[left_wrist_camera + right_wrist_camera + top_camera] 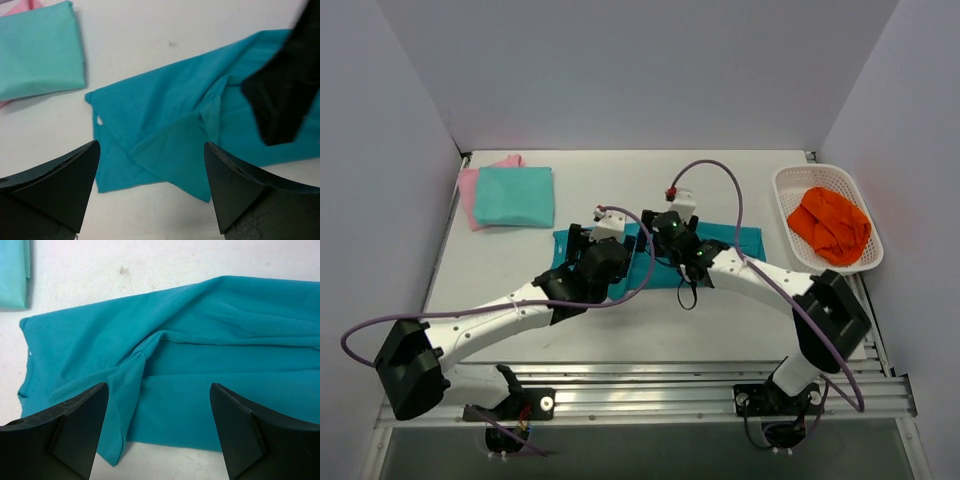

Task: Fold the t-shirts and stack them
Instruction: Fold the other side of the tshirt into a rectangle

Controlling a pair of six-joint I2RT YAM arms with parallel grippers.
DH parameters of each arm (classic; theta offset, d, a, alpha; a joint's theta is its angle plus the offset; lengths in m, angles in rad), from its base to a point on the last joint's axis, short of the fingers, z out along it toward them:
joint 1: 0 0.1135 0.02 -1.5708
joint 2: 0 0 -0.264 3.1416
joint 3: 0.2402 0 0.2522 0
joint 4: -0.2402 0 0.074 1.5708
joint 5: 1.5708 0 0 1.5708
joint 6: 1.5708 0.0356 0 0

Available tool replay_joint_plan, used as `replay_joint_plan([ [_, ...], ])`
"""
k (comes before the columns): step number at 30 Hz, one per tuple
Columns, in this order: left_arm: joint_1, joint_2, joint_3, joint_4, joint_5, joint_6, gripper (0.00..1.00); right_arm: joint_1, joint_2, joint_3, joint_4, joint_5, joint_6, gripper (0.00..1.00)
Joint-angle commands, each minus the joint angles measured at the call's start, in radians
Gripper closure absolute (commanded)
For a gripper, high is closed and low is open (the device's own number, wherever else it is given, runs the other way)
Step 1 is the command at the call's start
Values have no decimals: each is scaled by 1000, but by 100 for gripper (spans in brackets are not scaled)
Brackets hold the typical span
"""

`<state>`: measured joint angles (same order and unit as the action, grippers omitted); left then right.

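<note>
**Teal t-shirt lies rumpled on the table under two open grippers**

Deep teal short-sleeved cotton t-shirt [225, 365] lies spread as a long band across the middle of the white table [620, 180]. It is partly folded. One flap is turned over on itself near the front edge, and creases run along its length. A small white tag shows at its left edge in the left wrist view.

The left gripper [150, 146] hangs above the left part of the teal shirt. Its two black fingers stand wide apart, with nothing between them but the cloth lying flat below. The right gripper [159, 386] hangs above the middle of the same shirt, just beside the left one. Its jaws are also wide and hold nothing. From above, the two arms meet over the shirt and hide much of it.

A lighter aqua-mint t-shirt folded into a neat rectangle [515, 195] sits at the far left of the table, near the teal shirt but apart from it. It rests on a folded pink t-shirt [468, 190], whose edge shows along its left and far sides.

A white plastic lattice basket [790, 185] stands at the far right of the table. It holds a crumpled orange cloth [830, 225].
</note>
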<state>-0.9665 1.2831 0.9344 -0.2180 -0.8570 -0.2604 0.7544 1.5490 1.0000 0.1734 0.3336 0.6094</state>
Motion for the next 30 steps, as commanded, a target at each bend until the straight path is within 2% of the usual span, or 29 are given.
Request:
replay_joint_plan([
  [1, 49, 48, 26, 184, 244, 118, 7, 10, 111, 92, -5, -41, -33, 22],
  [6, 172, 6, -23, 261, 433, 50, 7, 16, 210, 127, 23, -70, -34, 22],
  [9, 244, -36, -78, 292, 493, 21, 7, 20, 279, 166, 29, -91, -31, 23],
  [20, 291, 16, -108, 331, 496, 13, 7, 60, 466, 347, -20, -105, -40, 23],
  [30, 316, 36, -114, 358, 509, 9, 8, 65, 520, 431, -61, -90, -43, 23],
])
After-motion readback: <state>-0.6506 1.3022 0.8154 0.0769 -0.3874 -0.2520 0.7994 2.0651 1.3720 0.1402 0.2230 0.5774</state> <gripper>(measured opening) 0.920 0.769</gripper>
